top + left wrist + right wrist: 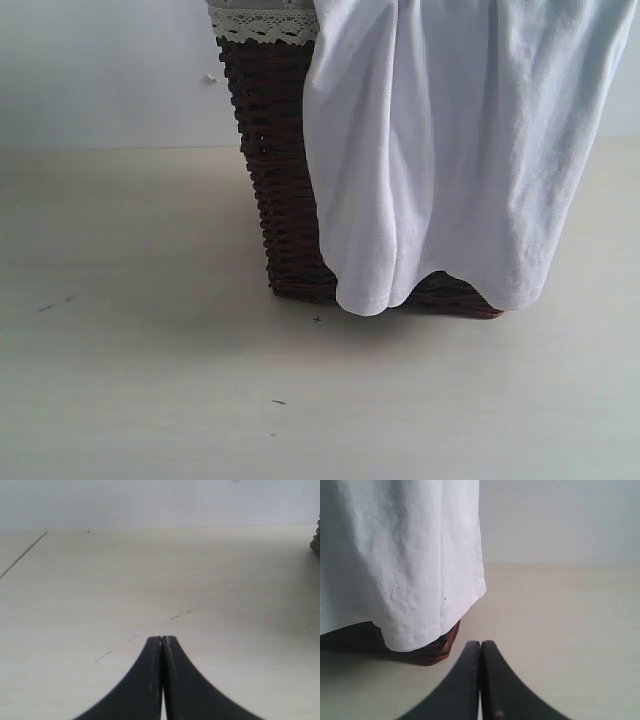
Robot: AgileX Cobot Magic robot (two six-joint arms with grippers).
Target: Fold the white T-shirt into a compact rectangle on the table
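Note:
The white T-shirt [450,150] hangs over the side of a dark wicker basket [275,180], its hem reaching almost down to the table [150,380]. In the right wrist view the same white T-shirt [405,555] drapes ahead of my right gripper [481,644], which is shut and empty, a short way off the hem. My left gripper [162,639] is shut with nothing in it over bare table [150,570]; only a sliver of the basket [316,540] shows at that view's edge. Neither gripper appears in the exterior view.
White lace trim [262,25] runs along the basket's rim. The basket's base [437,647] peeks out under the shirt hem. A plain white wall [100,70] stands behind the table. A seam line [22,555] crosses the table's far corner.

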